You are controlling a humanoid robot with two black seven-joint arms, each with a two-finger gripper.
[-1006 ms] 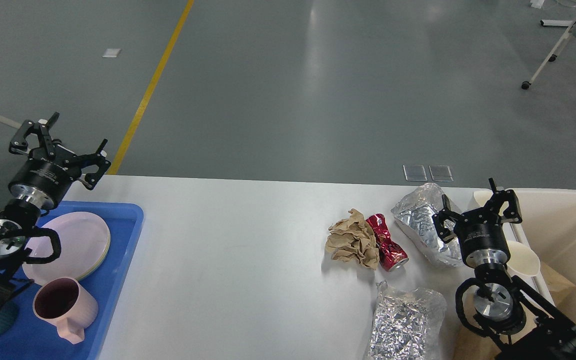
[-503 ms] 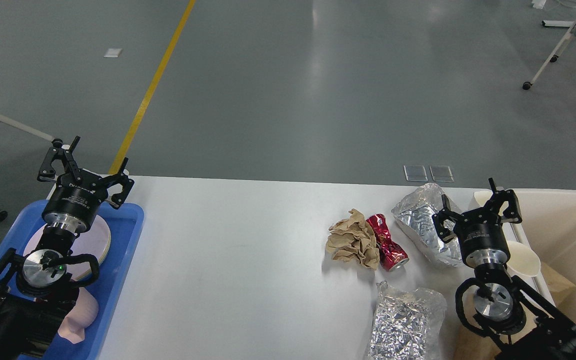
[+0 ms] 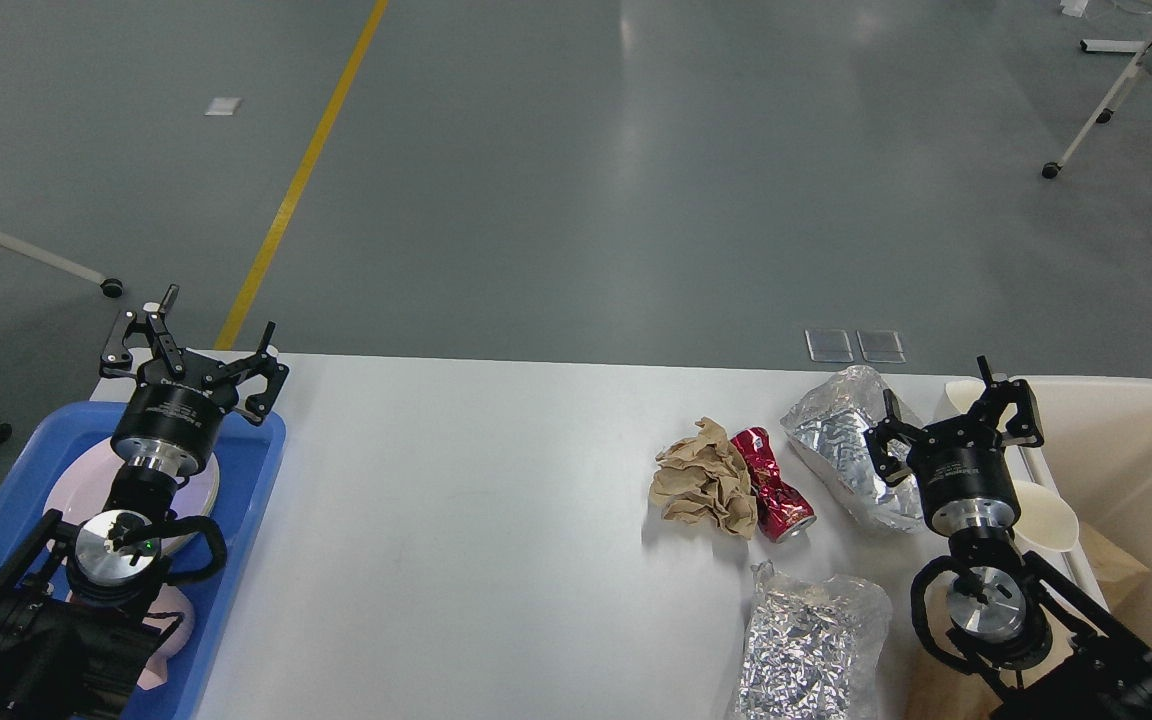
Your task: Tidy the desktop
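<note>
The white desktop fills the lower view. On its right part lie a crumpled brown paper, a crushed red can, a silver foil bag behind them and another foil bag at the front edge. My left gripper is open and empty above the far end of a blue tray. My right gripper is open and empty, over the right end of the far foil bag, beside a cream bin.
The blue tray holds a pink plate and a pink cup, both partly hidden by my left arm. The cream bin holds white paper cups and brown paper. Chair legs stand on the grey floor beyond.
My left arm has swung right and down, from outside the tray to over its far end, gripper still open. The right arm and the litter have not moved.
</note>
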